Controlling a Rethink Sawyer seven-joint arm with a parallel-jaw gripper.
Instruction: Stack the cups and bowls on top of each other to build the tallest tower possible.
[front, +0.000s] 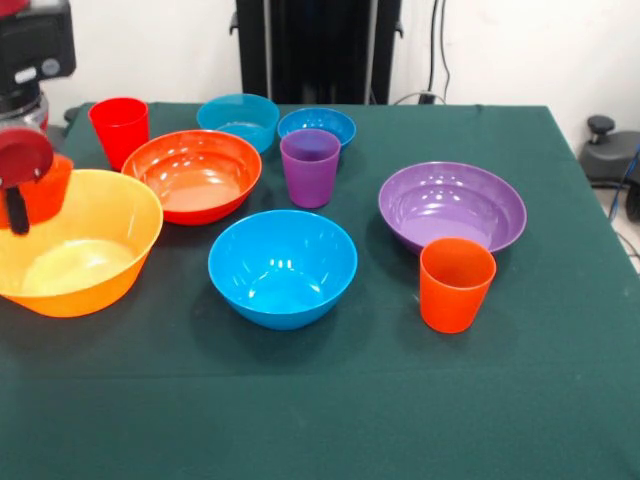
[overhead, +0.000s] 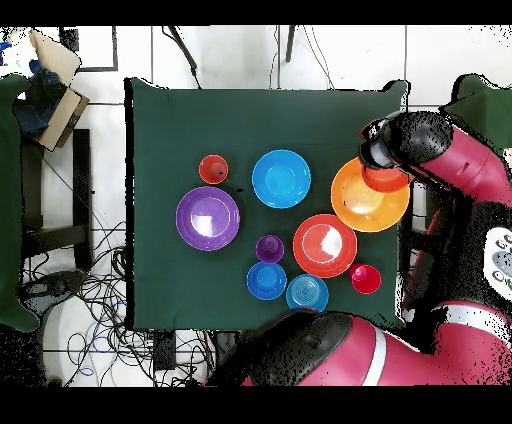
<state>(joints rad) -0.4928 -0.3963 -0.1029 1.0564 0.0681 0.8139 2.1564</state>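
The tool (front: 18, 205) pinches the rim of the small orange bowl (front: 42, 190) above the large yellow-orange bowl (front: 75, 245), which overhangs the worktop (front: 320, 400) edge on that side. Nothing looks stacked yet, so I'd say it's the first nesting: lower, then release. Other bowls and cups crowd the robot's edge; the opposite edge has open room.

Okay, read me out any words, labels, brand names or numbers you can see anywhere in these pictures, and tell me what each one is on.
None can be read.
Glossy plastic cups and bowls on the green tablecloth: no print visible.
Red and black robot arm: no legible marking.
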